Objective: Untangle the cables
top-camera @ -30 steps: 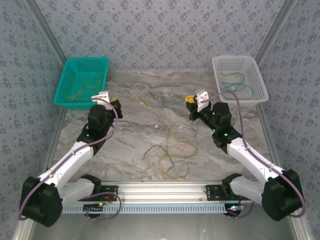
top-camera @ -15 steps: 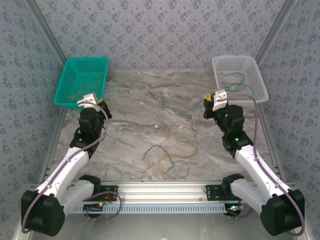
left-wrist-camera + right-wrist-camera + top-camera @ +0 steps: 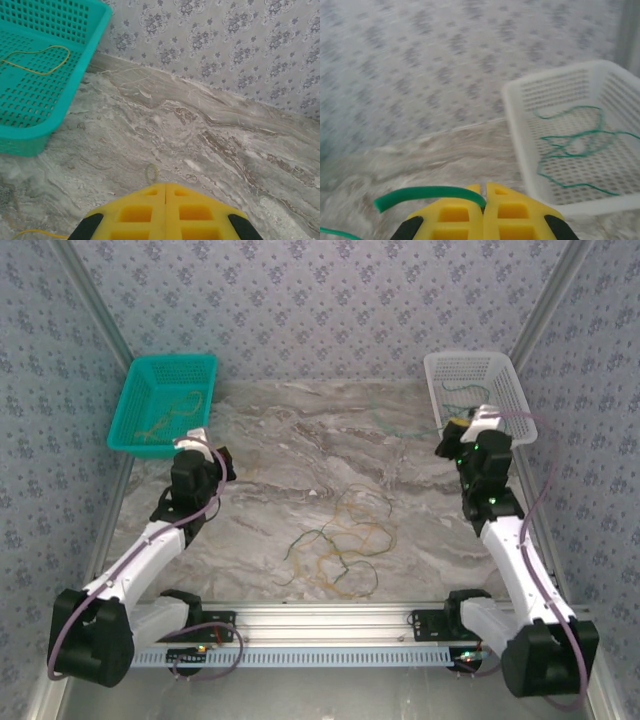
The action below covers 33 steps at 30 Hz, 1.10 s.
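**Left side.** On my left gripper [image 3: 165, 186] the yellow jaws were pressed together, with no gap at the seam. A small tan wire loop [image 3: 151, 173] lay on the grey marbled worktop [image 3: 225, 130] right at the jaw tips. I could not tell whether it was pinched or merely lying there. A thin yellow strand [image 3: 35, 232] crossed the lower left corner of that wrist view. The teal plastic mesh basket [image 3: 95, 35] stood near the gripper, to its left, at the back-left corner of the worktop. An orange-tan wire strand [image 3: 59, 48] lay looped on the basket floor.

**Right side.** On my right gripper [image 3: 485, 187] the yellow jaws were clamped on a dark green wire strand [image 3: 430, 191]. It left the seam at the tips and curved off to the left. Seen from above, it ran leftward from the gripper over the worktop. The white plastic mesh basket [image 3: 555, 76] stood just beyond the gripper and to its right, in the back-right corner. Thin green wire strands [image 3: 570, 145] lay curled inside it.

**Centre.** The tangled heap of green and orange-tan wire strands [image 3: 340, 540] lay on the worktop, towards the front edge. It sat between the two arms, well apart from both grippers and both baskets.
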{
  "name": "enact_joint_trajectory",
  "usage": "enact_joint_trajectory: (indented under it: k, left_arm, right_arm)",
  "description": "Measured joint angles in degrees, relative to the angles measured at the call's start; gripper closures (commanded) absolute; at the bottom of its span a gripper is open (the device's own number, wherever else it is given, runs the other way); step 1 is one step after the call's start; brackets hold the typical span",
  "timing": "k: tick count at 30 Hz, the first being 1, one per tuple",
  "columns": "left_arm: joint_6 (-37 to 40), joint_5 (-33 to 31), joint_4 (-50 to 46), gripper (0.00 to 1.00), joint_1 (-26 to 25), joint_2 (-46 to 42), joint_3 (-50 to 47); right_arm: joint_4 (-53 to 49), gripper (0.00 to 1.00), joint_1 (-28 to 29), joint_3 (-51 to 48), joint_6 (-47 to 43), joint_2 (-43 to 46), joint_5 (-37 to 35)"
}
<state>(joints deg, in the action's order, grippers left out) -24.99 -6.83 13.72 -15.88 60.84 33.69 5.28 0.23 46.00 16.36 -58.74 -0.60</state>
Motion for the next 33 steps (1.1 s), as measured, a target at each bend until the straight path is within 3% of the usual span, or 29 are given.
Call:
enact_joint_trajectory:
  k: [7,15,18,21,24,29,30,33]
  left_arm:
    - [-0.6,2.2,-0.6,1.00,-1.6,-0.4,-0.3]
    - [-2.0,4.1,-4.2,1.00,-2.7,-2.4,-0.3]
    - [-3.2,3.6,-6.4,1.00,-2.5,-2.3,-0.4]
    - [-5.6,2.7,-10.4,1.00,-0.7,-1.9,-0.4]
    - [-8.0,2.5,-14.6,1.00,3.8,1.0,0.3]
    - [-10.3,3.4,-21.4,1.00,9.7,11.0,5.3]
    - [-10.5,3.6,-22.5,1.00,10.3,13.1,6.8]
    - [-10.7,3.8,-24.5,0.96,11.4,16.8,9.4]
  right_arm:
    - [-4.6,1.00,-15.0,13.6,14.4,-22.6,3.0]
    - [-15.5,0.98,-19.0,36.4,22.5,-45.4,-1.0]
    - [-19.0,0.74,-19.1,46.7,23.5,-53.1,-1.0]
    - [-22.1,0.57,-18.8,52.7,23.5,-58.2,-0.2]
    - [-25.4,0.42,-18.1,53.5,23.3,-59.2,-0.5]
    - [-27.1,0.38,-15.4,50.3,21.7,-55.3,-1.8]
    - [-27.2,0.30,-14.4,48.6,20.8,-53.1,-2.5]
    - [-27.1,0.30,-10.3,42.3,17.3,-43.7,-5.7]
